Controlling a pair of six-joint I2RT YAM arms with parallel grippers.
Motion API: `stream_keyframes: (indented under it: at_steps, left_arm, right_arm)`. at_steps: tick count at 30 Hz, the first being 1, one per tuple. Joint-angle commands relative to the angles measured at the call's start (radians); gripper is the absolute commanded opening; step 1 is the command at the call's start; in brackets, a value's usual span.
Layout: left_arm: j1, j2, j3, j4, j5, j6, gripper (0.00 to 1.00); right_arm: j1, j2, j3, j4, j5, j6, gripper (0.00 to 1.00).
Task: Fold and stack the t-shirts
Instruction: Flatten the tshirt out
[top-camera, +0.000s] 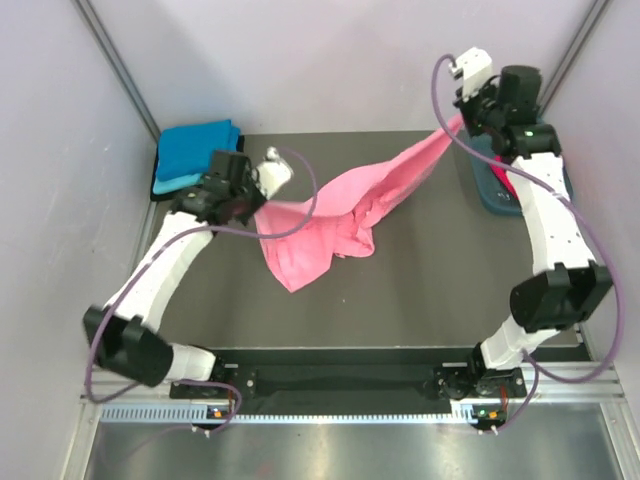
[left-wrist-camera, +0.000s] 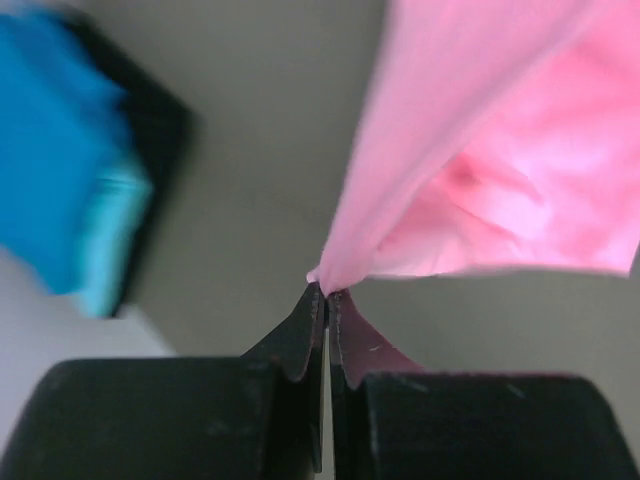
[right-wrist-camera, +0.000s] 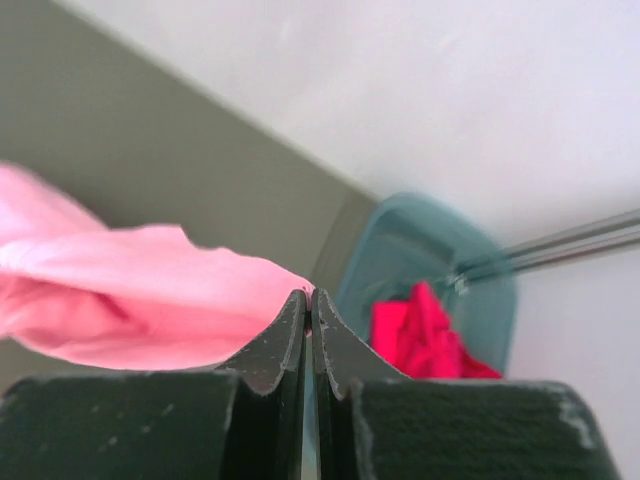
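Note:
A light pink t-shirt (top-camera: 340, 210) hangs stretched in the air between my two grippers, its loose middle drooping onto the dark table (top-camera: 420, 290). My left gripper (top-camera: 262, 207) is shut on its left end, seen in the left wrist view (left-wrist-camera: 328, 290) with pink cloth (left-wrist-camera: 500, 160) fanning out from the tips. My right gripper (top-camera: 462, 122) is shut on its far right end, raised near the back right; the right wrist view (right-wrist-camera: 310, 296) shows pink cloth (right-wrist-camera: 130, 290) at the tips. Folded bright blue and turquoise shirts (top-camera: 195, 152) are stacked at the back left. A crimson red shirt (right-wrist-camera: 425, 335) lies in the tub.
A blue-grey plastic tub (top-camera: 497, 195) stands at the back right edge of the table, under my right arm. Pale walls close in on the left, the back and the right. A metal rail runs along the near edge.

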Motion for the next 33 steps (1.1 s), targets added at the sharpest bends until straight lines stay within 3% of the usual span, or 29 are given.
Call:
stream_keyframes:
  at_steps: [1, 7, 15, 26, 33]
  left_arm:
    - [0.005, -0.149, 0.18, 0.028, -0.073, -0.033, 0.0]
    - [0.005, -0.219, 0.386, 0.027, -0.09, -0.01, 0.0]
    - [0.005, -0.224, 0.564, 0.088, -0.17, 0.06, 0.0]
    - [0.005, -0.322, 0.604, 0.174, -0.194, 0.074, 0.0]
    - [0.026, -0.38, 0.685, 0.128, -0.178, 0.04, 0.0]
  right_arm:
    - [0.007, -0.154, 0.135, -0.029, 0.021, 0.057, 0.0]
    - [0.005, -0.268, 0.221, 0.014, 0.072, 0.102, 0.0]
    - [-0.001, -0.412, 0.212, 0.049, 0.093, 0.074, 0.0]
    - [0.001, -0.57, 0.333, -0.144, 0.081, 0.056, 0.0]
    - [-0.001, -0.709, 0.411, -0.277, 0.083, -0.024, 0.0]
